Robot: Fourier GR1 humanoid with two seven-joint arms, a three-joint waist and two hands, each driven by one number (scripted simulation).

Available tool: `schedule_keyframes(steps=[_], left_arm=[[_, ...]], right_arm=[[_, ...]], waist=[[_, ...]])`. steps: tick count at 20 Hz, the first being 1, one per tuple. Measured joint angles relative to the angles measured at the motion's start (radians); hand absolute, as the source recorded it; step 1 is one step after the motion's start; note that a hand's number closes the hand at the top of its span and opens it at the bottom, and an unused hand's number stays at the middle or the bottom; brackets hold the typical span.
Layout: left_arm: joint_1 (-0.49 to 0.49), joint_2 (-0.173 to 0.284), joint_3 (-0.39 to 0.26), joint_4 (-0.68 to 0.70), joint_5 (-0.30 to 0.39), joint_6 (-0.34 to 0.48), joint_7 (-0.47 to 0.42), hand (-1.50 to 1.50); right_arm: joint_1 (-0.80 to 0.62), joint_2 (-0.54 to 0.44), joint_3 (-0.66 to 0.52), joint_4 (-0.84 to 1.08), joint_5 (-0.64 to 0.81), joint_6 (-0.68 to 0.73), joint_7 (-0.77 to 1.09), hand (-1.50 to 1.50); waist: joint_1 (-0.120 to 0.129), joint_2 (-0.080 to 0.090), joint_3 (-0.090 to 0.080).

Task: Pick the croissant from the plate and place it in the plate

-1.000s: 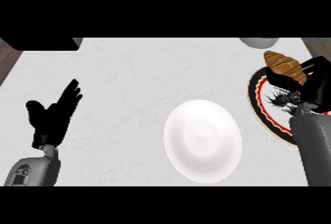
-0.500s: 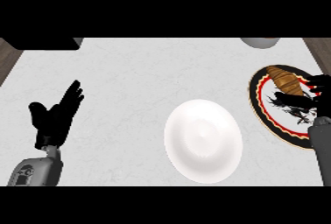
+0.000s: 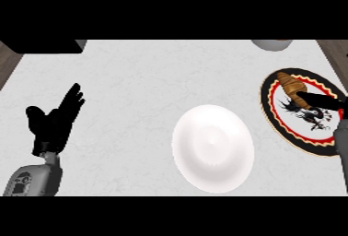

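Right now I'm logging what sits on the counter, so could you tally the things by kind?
Plates: 2, a white plate and a patterned plate
Croissants: 1, the croissant on the patterned plate
Grey object cut off at the top edge, kind unclear: 1
Dark object at the top left corner, kind unclear: 1
Total: 5

Readable text: none anywhere in the head view.
Patterned plate [image 3: 299,131]: black rim, red ring and a dark figure drawn on its pale centre; an ornament, with no letters or numbers.
White plate [image 3: 212,146]: plain, unmarked.
Left forearm [image 3: 31,179]: faint pale markings on its grey casing, too small to read as a label or a number.
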Motion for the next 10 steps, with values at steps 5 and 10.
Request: schedule_keyframes(steps=[5, 10], left_arm=[[-0.007, -0.001, 0.004, -0.003, 0.004, -0.001, 0.013, 0.00], [0.010, -0.003, 0.009, -0.001, 0.001, 0.003, 0.001, 0.00]], right_arm=[[0.001, 0.053, -0.028, -0.142, -0.125, 0.013, -0.023, -1.50], [0.042, 0.086, -0.087, -0.259, -0.305, 0.114, 0.048, -1.50]], waist=[[-0.004, -0.002, -0.001], [-0.010, -0.004, -0.001]])
